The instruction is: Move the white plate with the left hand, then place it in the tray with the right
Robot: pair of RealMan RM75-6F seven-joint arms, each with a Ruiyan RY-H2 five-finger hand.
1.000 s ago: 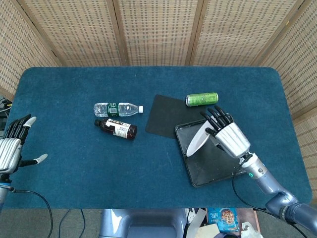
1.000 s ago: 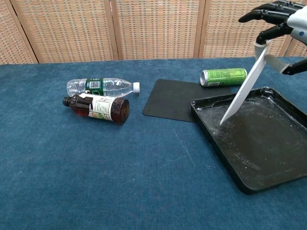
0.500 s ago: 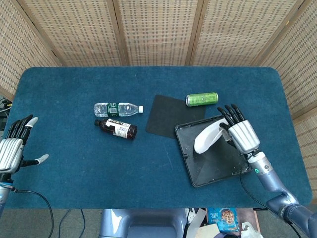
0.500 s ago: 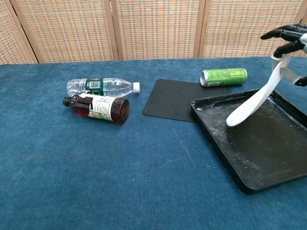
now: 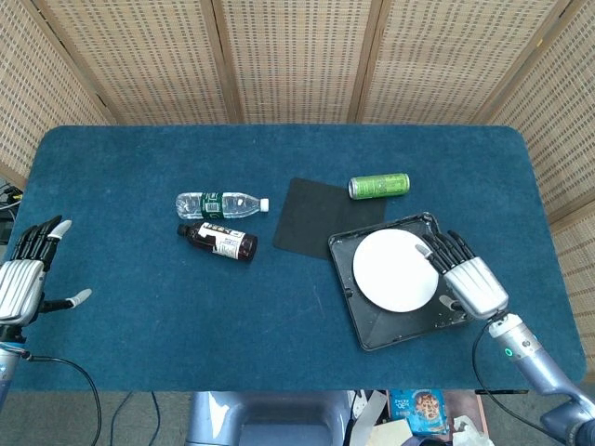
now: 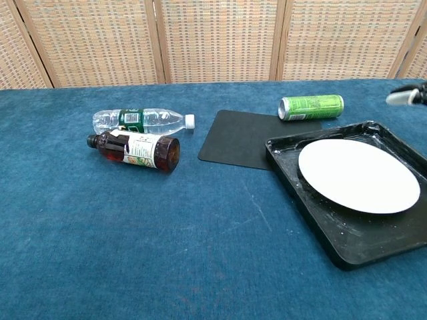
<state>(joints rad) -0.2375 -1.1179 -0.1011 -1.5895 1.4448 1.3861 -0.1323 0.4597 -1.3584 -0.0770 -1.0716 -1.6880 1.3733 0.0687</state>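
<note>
We see the white plate [image 5: 394, 271] lying flat inside the black tray [image 5: 358, 299], face up and fully within the rim — so the placing step looks done to us. The tray sits at the right side of the blue worktop [image 5: 139, 307], one corner overlapping the dark mat [image 5: 302, 218], with the green can [image 5: 378, 186] lying on its side just beyond it.

Our right hand [image 5: 469, 279] hovers at the plate's right edge, fingers spread and extended, holding nothing; from the head view we cannot tell whether the fingertips touch the rim or sit just above it. In the chest view only a fingertip of it shows at the far right edge. We judge that it sits there because it has let the plate go, and the sensible next move is to draw it clear without nudging the plate.

Our left hand [image 5: 23, 279] is well apart at the left edge of the worktop, fingers open and empty — out of the way. The clear water bottle [image 5: 218, 203] and the brown bottle [image 5: 218, 240] lie side by side, well apart from the tray.
</note>
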